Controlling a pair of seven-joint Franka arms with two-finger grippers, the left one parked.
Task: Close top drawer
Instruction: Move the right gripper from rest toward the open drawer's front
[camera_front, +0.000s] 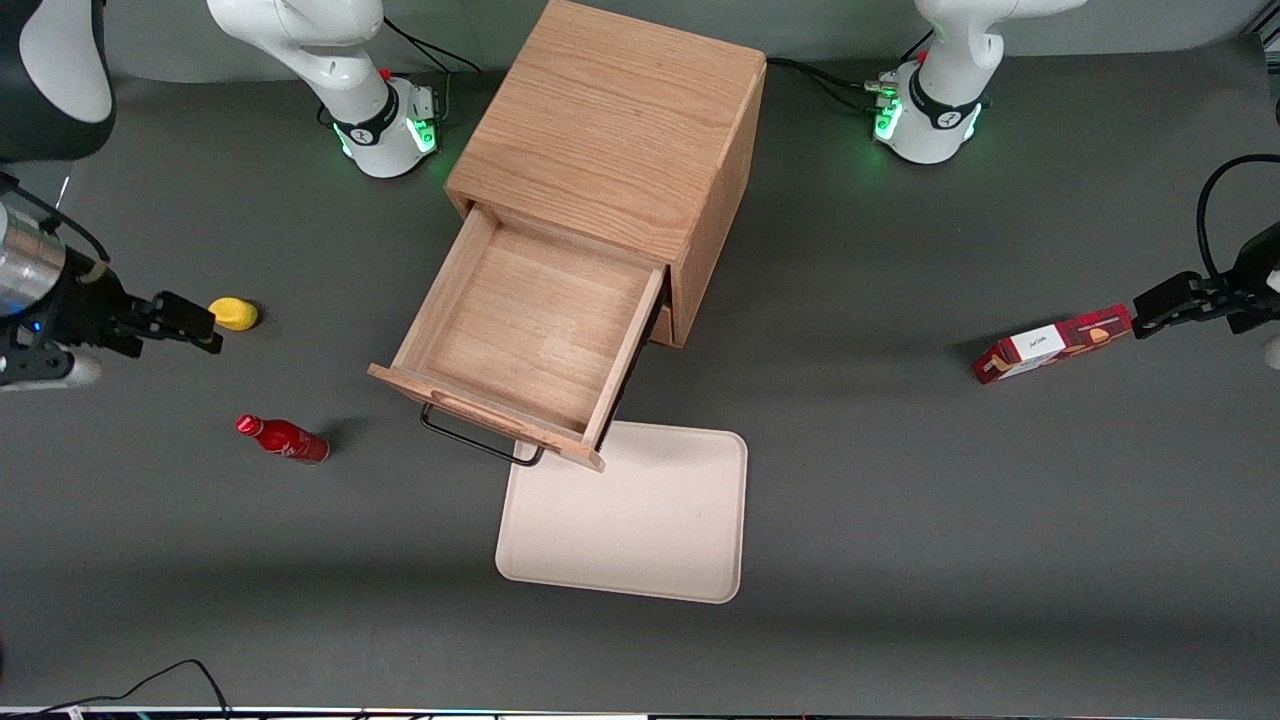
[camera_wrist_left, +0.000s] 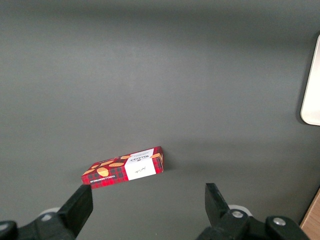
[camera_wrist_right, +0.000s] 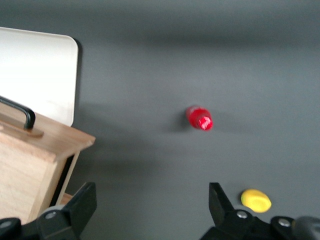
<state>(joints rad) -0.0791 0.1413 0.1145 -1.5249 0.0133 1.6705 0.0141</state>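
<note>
Nearest to the front camera lies a flat cream tray (camera_front: 640, 530) with rounded corners, and just above its edge hangs the top drawer (camera_front: 520, 340), a shallow light oak box with black wire handle (camera_front: 480, 440), pulled fully out of the oak cabinet (camera_front: 620, 130). Grasping has not begun, I judge: the black two-finger gripper (camera_front: 190, 325) hovers wide open and empty near a yellow lemon-like object (camera_front: 233, 313), well apart from the drawer. Next it should move down to the red bottle and close on it.

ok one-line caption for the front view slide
Top drawer pulled fully open over the tray; open gripper near the lemon.
</note>
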